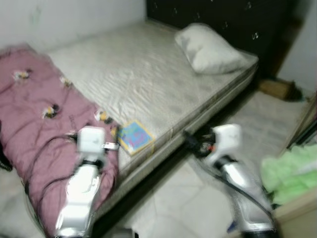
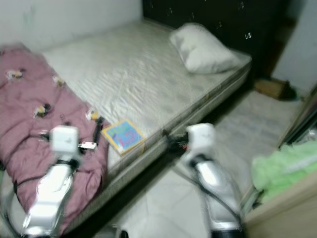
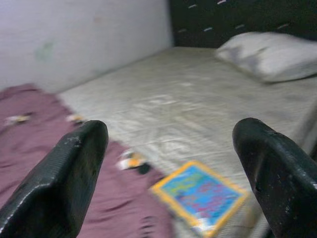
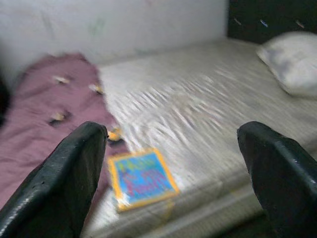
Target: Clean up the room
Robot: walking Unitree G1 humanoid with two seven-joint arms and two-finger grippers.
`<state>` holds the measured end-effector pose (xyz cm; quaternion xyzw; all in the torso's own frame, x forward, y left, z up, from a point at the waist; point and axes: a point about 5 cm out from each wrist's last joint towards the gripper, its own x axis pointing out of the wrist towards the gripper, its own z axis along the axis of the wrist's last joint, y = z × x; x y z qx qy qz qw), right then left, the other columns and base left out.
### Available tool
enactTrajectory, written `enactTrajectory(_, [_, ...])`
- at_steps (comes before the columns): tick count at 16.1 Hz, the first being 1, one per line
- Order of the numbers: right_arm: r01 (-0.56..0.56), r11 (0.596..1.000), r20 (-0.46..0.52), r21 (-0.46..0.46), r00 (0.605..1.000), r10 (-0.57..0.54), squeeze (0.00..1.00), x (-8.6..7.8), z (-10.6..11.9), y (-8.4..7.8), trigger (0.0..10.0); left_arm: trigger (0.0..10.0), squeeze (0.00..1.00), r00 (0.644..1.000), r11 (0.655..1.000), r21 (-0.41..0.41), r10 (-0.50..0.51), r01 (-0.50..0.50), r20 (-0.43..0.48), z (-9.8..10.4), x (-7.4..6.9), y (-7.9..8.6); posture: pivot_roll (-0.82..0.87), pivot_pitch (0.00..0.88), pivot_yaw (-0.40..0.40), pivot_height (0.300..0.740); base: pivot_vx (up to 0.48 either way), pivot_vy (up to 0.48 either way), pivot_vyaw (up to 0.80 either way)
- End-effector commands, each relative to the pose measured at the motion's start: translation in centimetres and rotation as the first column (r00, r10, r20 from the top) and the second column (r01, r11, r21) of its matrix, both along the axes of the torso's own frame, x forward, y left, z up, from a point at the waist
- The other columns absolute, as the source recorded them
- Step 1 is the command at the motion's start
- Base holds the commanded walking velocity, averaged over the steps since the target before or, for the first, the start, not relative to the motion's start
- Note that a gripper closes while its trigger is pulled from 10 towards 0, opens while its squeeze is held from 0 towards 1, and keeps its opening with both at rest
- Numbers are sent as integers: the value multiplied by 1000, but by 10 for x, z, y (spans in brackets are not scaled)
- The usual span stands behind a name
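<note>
A mauve quilt point(image 1: 37, 119) with small printed figures lies bunched over the left part of the bed point(image 1: 148, 74), spilling down toward the floor point(image 1: 173, 203) at the near edge. The left gripper point(image 3: 171, 168) is raised over the quilt's near end, its silver arm coming up from below; in the left wrist view its two black fingers point(image 3: 59, 183) stand wide apart, released, holding nothing. Just beyond them, right at the quilt's edge and close to the mattress's near side, lies a flat book point(image 1: 134, 137) with a yellow border and blue cover, resting on the bare grey-white mattress. Further right and toward the dark headboard point(image 1: 223, 20), a pale pillow point(image 1: 208, 49) sits on the mattress near its far corner. The right gripper point(image 4: 173, 173) hovers off the bed's side, over the floor beside the mattress edge; the right wrist view shows its jaws also spread wide and released, with the book between them in the distance. At the far right a heap of light green cloth point(image 1: 292, 173) rests on a pale wooden surface point(image 1: 297, 218). The head views are blurred
</note>
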<state>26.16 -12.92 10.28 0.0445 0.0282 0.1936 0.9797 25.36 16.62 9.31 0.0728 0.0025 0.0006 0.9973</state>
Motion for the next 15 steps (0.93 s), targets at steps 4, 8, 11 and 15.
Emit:
enactTrajectory(4, [61,998,-7,-33,998,-61,0,1,-4,-14,10000,10000,0,1000,1000,-6,3,-3,-2,-1,-4,-3,-42,18,13,740,0,0,800])
enactTrajectory(8, [65,997,1,-34,998,-65,0,1,-4,-13,10000,10000,0,1000,999,-33,-24,24,9,0,-5,-9,-44,24,12,740,0,0,800])
enactTrajectory(11, [66,997,2,-38,998,-66,0,1,-4,-14,10000,10000,0,1000,1000,-22,-14,14,0,-1,-4,-7,-45,26,9,740,0,0,800])
enactTrajectory(15, [68,996,1,-48,998,-69,0,0,-6,-14,10000,10000,0,1000,1000,-17,-23,23,-2,-1,-3,-9,-46,28,9,740,0,0,797])
